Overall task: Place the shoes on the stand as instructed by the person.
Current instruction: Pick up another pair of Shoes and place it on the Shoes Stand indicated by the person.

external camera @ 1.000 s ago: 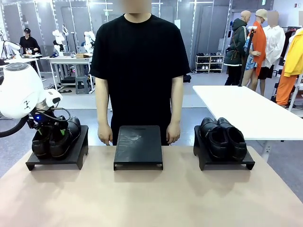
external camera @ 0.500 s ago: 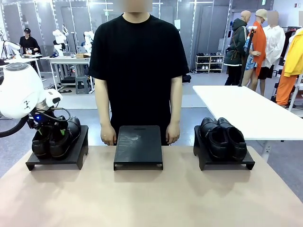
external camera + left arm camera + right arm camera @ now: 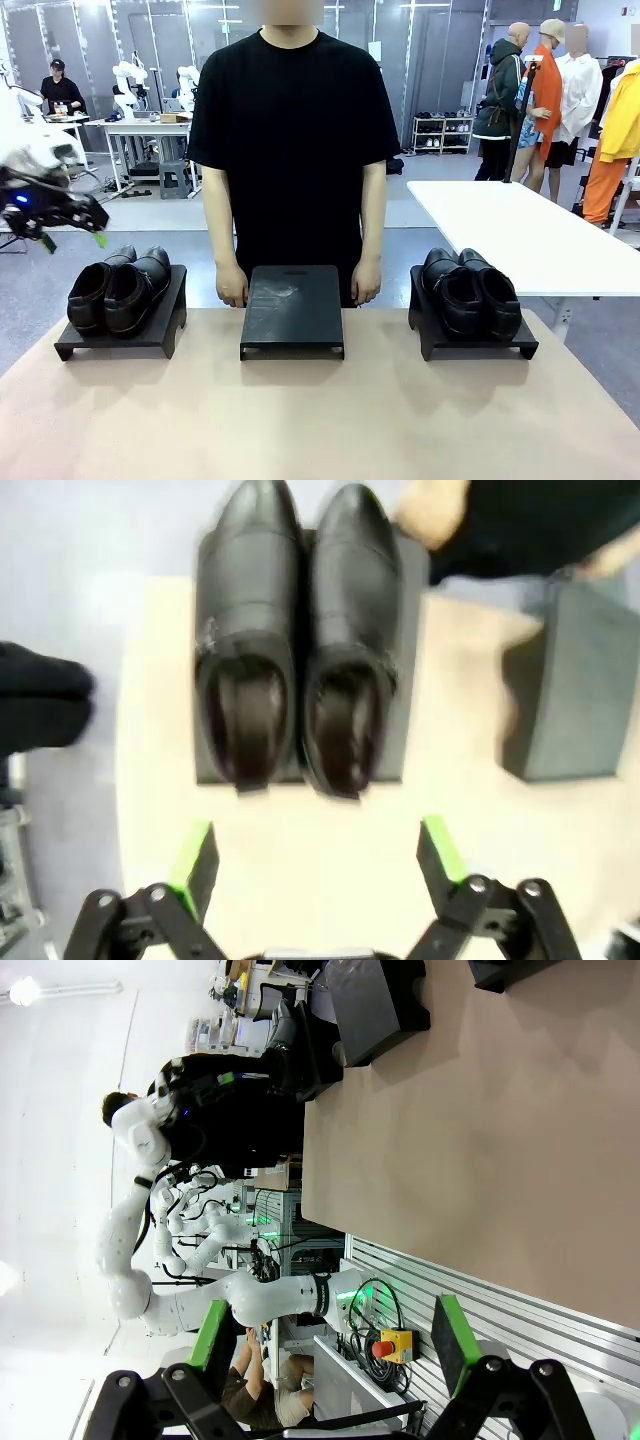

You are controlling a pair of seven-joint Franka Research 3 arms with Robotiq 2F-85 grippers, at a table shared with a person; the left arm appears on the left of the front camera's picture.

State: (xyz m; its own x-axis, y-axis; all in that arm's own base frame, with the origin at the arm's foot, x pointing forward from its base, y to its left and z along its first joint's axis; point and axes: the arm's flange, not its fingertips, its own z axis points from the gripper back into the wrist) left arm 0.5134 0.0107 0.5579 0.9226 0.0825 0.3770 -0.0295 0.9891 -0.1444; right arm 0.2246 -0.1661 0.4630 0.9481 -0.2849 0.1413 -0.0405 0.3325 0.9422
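A: Where do the shoes sit?

B: In the front view one pair of black dress shoes (image 3: pixel 118 292) rests on the black stand (image 3: pixel 165 330) at nine o'clock on the tabletop (image 3: pixel 320 420). The other pair (image 3: pixel 472 292) is on the stand (image 3: pixel 520 347) at three o'clock. Between them the middle stand (image 3: pixel 292 310) is bare.

A: And the left hand (image 3: pixel 68 238)?

B: It hangs above and to the nine o'clock side of the left pair, apart from it, green pads spread. In its own wrist view the left hand (image 3: pixel 318 852) is spread wide with nothing between the fingers; the two shoes (image 3: pixel 295 640) lie side by side at twelve o'clock, touching each other.

A: The right hand (image 3: pixel 332 1335)?

B: Spread too, holding nothing, with the tabletop edge sideways in its view.

A: Anything in the way?

B: The person (image 3: pixel 295 150) stands at twelve o'clock behind the middle stand, one hand (image 3: pixel 232 285) just beside its ten o'clock corner, the other hand (image 3: pixel 365 282) at its two o'clock corner. A white table (image 3: pixel 530 235) stands beyond the right pair.
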